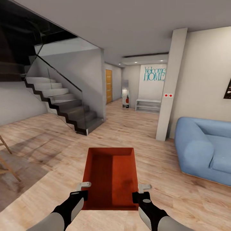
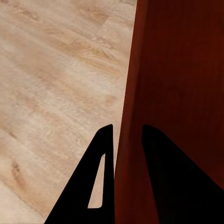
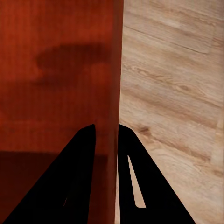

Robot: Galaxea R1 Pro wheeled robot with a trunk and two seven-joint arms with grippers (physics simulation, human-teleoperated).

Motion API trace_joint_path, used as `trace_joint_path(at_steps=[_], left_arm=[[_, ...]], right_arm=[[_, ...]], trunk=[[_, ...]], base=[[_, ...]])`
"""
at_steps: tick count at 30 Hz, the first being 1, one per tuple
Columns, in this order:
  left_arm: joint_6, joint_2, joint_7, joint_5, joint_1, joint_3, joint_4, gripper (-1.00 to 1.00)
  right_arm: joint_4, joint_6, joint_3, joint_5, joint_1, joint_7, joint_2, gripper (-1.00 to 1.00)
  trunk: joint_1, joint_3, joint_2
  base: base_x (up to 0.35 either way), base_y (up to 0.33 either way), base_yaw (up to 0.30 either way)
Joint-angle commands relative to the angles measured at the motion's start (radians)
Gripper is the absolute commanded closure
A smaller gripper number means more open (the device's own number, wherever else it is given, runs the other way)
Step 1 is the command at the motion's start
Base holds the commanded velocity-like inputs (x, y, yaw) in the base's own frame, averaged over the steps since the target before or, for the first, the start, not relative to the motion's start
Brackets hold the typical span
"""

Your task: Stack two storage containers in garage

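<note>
One red-orange open-topped storage container (image 1: pixel 110 176) hangs low in front of me over the living room's light wood planks (image 1: pixel 48 134). My left gripper (image 1: pixel 80 192) is shut on its left wall, and my right gripper (image 1: pixel 141 194) is shut on its right wall. In the left wrist view the left gripper (image 2: pixel 127 126) straddles the container's wall (image 2: pixel 128 93), one finger inside and one outside. The right wrist view shows the right gripper (image 3: pixel 106 126) clamping the opposite wall, with the container's inside (image 3: pixel 56 70) beside it.
A staircase with a glass rail (image 1: pixel 64 106) rises at the left. A pillar (image 1: pixel 170 86) and a blue sofa (image 1: pixel 205 150) stand at the right. Ahead, a hallway leads to a wooden door (image 1: pixel 109 86) and a white bench (image 1: pixel 148 105). Wooden legs (image 1: pixel 6 160) stand at the far left.
</note>
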Motion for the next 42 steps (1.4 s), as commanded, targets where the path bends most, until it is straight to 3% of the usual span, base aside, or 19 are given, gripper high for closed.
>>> trace_joint_path(at_steps=[1,17,27,28,33,42], left_arm=[[-0.050,0.004,0.011,-0.021,0.000,0.000,-0.005,1.00],[-0.050,0.004,0.011,-0.021,0.000,0.000,-0.005,1.00],[-0.050,0.004,0.011,-0.021,0.001,0.000,-0.005,1.00],[-0.002,0.006,0.013,0.003,0.000,-0.003,0.004,1.00],[-0.025,0.019,0.013,0.106,0.001,-0.083,-0.006,1.00],[-0.006,0.012,0.011,0.061,0.001,-0.051,-0.008,1.00]], right_arm=[[0.003,-0.005,-0.057,-0.057,-0.001,-0.010,-0.017,1.00],[0.003,-0.005,-0.057,-0.057,-0.001,-0.017,-0.017,1.00],[0.003,-0.005,-0.057,-0.057,-0.001,-0.021,-0.016,1.00],[0.006,-0.010,-0.007,-0.007,-0.001,-0.008,-0.006,1.00],[0.001,-0.017,0.034,-0.022,-0.001,-0.020,-0.002,1.00],[0.007,-0.012,-0.003,-0.005,-0.001,-0.005,-0.002,1.00]], trunk=[[0.001,-0.001,-0.001],[0.001,0.010,-0.001],[0.001,0.011,-0.001],[0.001,0.011,-0.001],[0.001,0.011,-0.001],[0.001,0.011,-0.001]], base=[[0.322,0.000,0.000],[0.322,0.000,-0.190],[0.322,0.000,-0.016],[0.000,0.000,0.000],[0.000,0.000,0.000],[0.155,0.000,0.000]])
